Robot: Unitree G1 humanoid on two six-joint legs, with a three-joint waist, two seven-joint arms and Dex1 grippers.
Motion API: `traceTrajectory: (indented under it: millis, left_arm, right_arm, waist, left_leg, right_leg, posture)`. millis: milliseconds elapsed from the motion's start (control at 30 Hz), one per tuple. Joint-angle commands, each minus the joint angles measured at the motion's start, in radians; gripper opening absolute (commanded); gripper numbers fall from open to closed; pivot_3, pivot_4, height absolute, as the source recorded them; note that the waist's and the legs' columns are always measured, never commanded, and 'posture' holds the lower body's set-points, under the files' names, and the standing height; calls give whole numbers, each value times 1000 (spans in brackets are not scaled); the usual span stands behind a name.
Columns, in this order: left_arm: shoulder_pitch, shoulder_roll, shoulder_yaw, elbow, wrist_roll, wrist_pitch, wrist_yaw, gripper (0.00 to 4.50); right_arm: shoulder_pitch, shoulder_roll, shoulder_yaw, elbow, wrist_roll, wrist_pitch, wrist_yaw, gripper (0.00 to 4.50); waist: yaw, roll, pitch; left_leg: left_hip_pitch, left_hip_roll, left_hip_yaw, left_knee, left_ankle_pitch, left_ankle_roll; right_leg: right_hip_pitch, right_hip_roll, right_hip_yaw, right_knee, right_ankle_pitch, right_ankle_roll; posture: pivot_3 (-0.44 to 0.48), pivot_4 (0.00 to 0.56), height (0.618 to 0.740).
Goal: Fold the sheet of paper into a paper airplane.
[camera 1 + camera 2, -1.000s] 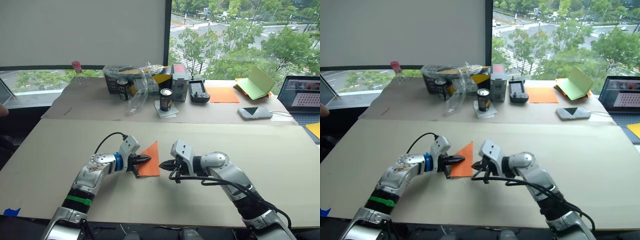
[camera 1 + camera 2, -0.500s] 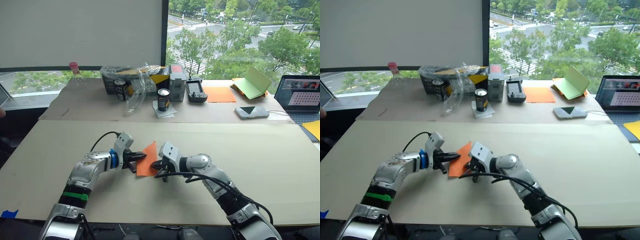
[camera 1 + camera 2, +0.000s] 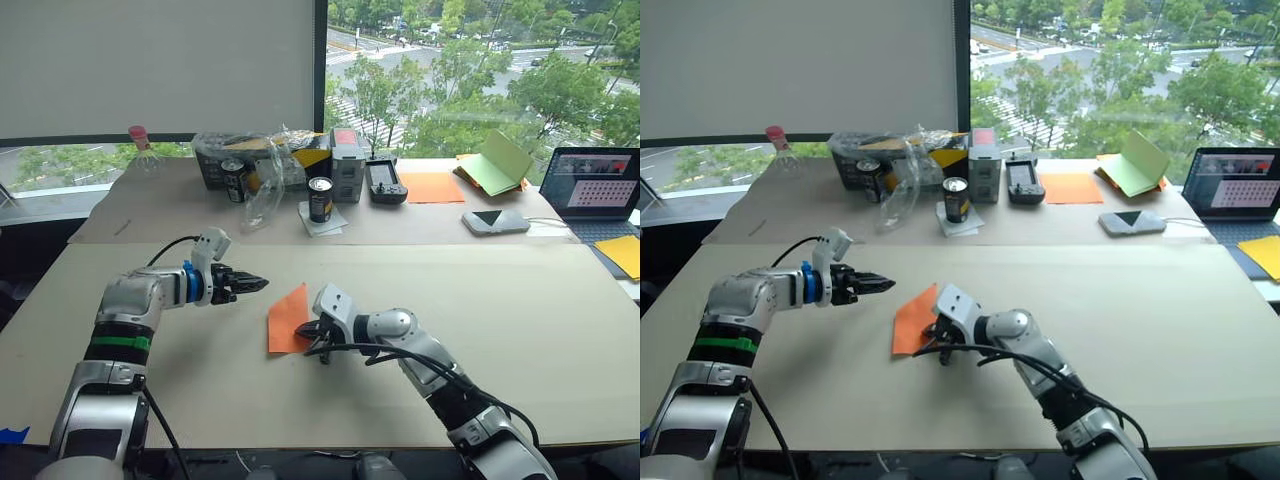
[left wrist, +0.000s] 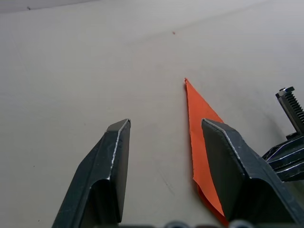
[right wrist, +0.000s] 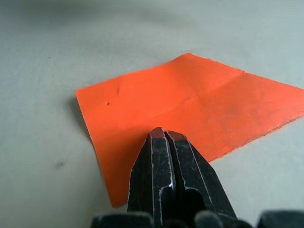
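While head views show the folded orange paper flat on the counter (image 3: 560,330), right hand (image 3: 316,328) sits at its right edge, nearer; left hand (image 3: 252,284) hovers apart to its left. Left wrist: fingers spread, empty. Right wrist: fingers together, tips pressing the paper.

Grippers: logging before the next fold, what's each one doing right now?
Left gripper: open, holding nothing, beside the folded orange paper.
Right gripper: shut, tips pressing on the paper.
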State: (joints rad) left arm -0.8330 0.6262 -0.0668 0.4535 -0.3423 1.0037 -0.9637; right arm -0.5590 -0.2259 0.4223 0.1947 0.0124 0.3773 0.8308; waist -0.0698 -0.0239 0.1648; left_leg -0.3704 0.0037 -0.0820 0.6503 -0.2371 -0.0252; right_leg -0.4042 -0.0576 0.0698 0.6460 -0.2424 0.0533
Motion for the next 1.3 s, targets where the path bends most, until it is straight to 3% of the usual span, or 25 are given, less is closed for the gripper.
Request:
traceTrajectory:
  millis: [33, 133, 400, 567, 833, 1133, 1300]
  left_arm:
    - [-127, 15, -52, 124, -52, 200, -136, 2855]
    - [-221, -9, -94, 272, -30, 237, -180, 2855]
    - [-343, -87, -202, 548, 100, 68, -291, 2855]
    - [-386, -137, -235, 642, 179, -61, -369, 2855]
    - [-452, -177, -210, 757, 239, -88, -439, 2855]
    - [-455, -195, -182, 794, 286, -97, -445, 18]
    - [-465, -189, -139, 804, 283, -101, -431, 18]
  right_arm:
    - [9, 6, 31, 58, -37, 9, -15, 0]
    - [9, 15, 32, 63, -40, 6, -21, 0]
    - [18, 16, 9, 25, -31, 1, -36, 0]
    - [21, 10, 5, 9, -31, 9, -39, 0]
    - [23, 7, 0, 5, -31, 12, -52, 0]
    - [23, -1, -2, 4, -32, 14, -52, 0]
    - [22, -3, 1, 6, -34, 14, -49, 0]
  waist:
    - [-5, 0, 0]
    - [-9, 0, 0]
    - [-14, -1, 1]
    - [-12, -2, 1]
    - [-13, -3, 2]
    - [-11, -3, 2]
    - [-10, -3, 2]
  left_leg:
    - [0, 0, 0, 0, 0, 0]
    - [0, 0, 0, 0, 0, 0]
    - [0, 1, 0, -1, 0, 0]
    - [-1, 1, 0, -1, 0, 0]
    - [-2, 1, 0, -1, 0, 0]
    - [-2, 0, 0, -1, 0, 0]
    - [-2, 0, 0, -1, 0, 0]
  right_leg:
    - [0, 0, 0, 0, 0, 0]
    - [-1, 1, 0, 1, -1, 0]
    - [-2, 1, 0, 1, -1, 0]
    - [-2, 1, 0, 0, -1, 0]
    - [-2, 1, 0, 0, -1, 0]
    - [-2, 1, 0, 0, -1, 0]
    - [-2, 1, 0, 0, -1, 0]
  posture:
    - [0, 150, 732]
    - [0, 150, 732]
    - [0, 150, 732]
    - [0, 150, 732]
    - [0, 150, 732]
    - [0, 150, 732]
    - [0, 150, 732]
